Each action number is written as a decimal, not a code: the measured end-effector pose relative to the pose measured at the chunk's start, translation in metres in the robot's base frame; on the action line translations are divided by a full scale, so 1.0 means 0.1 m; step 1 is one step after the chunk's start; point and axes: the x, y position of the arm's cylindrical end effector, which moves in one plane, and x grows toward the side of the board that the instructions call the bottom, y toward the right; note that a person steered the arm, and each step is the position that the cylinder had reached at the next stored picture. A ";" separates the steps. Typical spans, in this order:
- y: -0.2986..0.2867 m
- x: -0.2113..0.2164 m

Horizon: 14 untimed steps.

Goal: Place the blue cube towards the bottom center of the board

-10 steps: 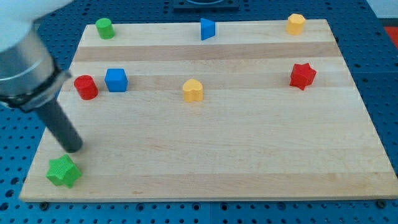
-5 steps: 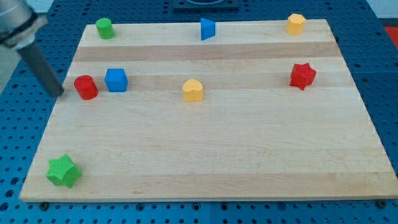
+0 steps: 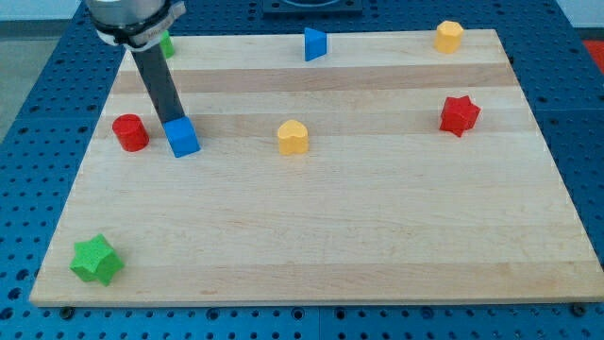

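Observation:
The blue cube (image 3: 183,138) sits on the wooden board (image 3: 311,217) at the view's left, a little above mid-height. My tip (image 3: 171,121) touches the cube's upper left edge, and the rod rises from there toward the view's top left. The cube is turned slightly. A red cylinder (image 3: 130,132) stands just left of the cube, apart from it.
A yellow block (image 3: 293,137) lies right of the cube. A red star (image 3: 460,115) is at the right. A green star (image 3: 96,260) is at the bottom left. A blue triangular block (image 3: 314,43), a yellow block (image 3: 448,36) and a partly hidden green cylinder (image 3: 166,43) line the top edge.
My tip has swung from the board's left edge up and around to the blue cube's upper side. The cube has shifted slightly down and right and turned a little.

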 end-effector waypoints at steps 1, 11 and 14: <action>0.11 0.14; 1.17 2.01; 1.05 1.68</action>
